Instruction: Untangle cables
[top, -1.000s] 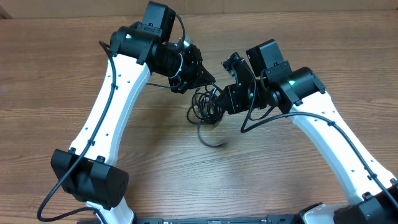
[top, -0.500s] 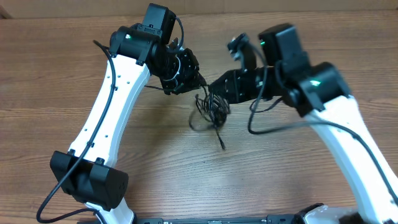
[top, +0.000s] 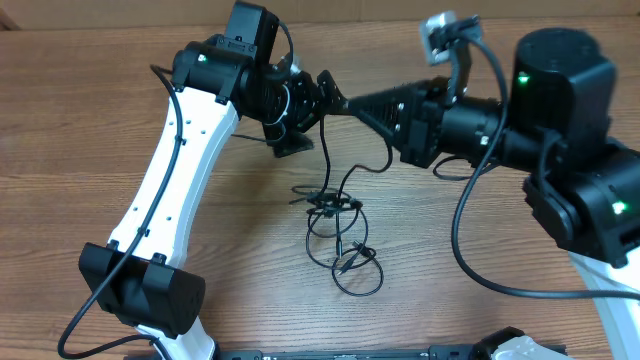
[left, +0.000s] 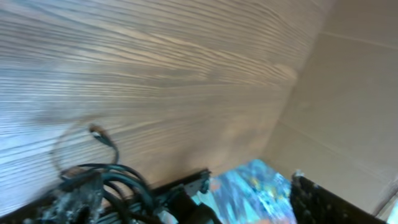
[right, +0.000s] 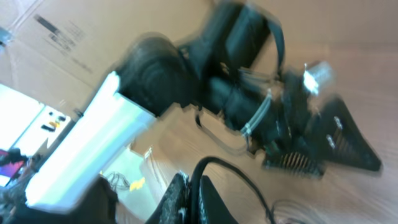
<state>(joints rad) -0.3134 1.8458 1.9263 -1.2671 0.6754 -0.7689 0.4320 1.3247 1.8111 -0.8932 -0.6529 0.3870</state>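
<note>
Overhead, thin black cables (top: 328, 203) loop over grained wooden table (top: 80, 130).

Counter (top: 60, 150): brown wood grain running left to right, evenly lit. Tan cardboard wall (top: 100, 10) stands along the far edge. The right wrist view shows black print on the cardboard and a bright patch (right: 15, 118) at far left, too blurred to identify.

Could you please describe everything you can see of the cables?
The cables are thin black cords with plug tips, tangled at a knot and spreading into loose loops over the wooden table. One strand runs up to the shut right gripper, which appears to pinch it; the open left gripper nearby holds nothing.
</note>
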